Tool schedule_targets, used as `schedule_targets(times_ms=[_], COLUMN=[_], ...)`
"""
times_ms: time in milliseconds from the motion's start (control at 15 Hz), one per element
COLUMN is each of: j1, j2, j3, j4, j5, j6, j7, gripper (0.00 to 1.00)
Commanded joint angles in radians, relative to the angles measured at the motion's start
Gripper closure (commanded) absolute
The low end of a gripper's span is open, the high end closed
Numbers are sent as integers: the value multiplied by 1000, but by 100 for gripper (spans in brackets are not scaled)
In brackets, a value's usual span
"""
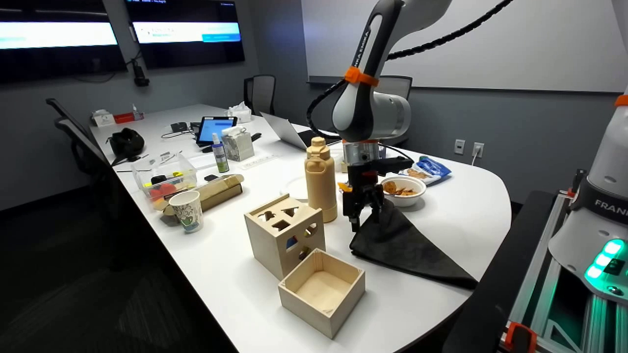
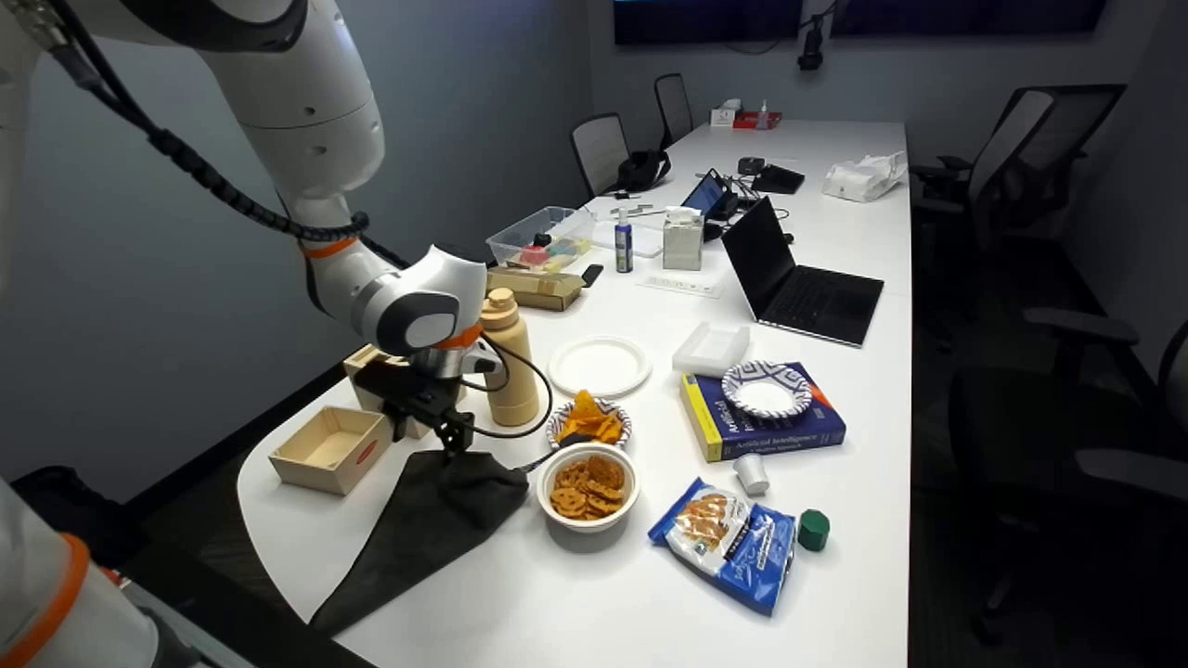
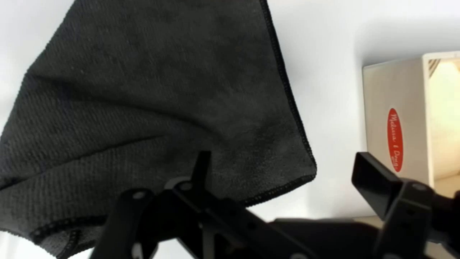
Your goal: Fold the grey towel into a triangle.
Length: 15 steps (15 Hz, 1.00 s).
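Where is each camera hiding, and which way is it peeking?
Exterior view: up high, open wooden box in front, facing the screens and whiteboard; the robot's arm and base show.
Exterior view: up high, snack bag in front, facing down the long table; arm and another robot part at left.
Wrist view: riding on the arm, facing down at the grey towel; the open gripper shows at the bottom.
Both exterior views share the arm, towel and tan bottle.
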Motion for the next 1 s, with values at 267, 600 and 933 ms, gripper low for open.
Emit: schedule_targets(times_ms=[267, 600, 933], j1=[-40, 24, 98], j2=[-322, -529, -595], j3=[34, -38, -139], j4=[-219, -340, -335], j5=[153, 222, 139], j6=[-11, -46, -80], j7=[-64, -64, -10], gripper=[0, 0, 0])
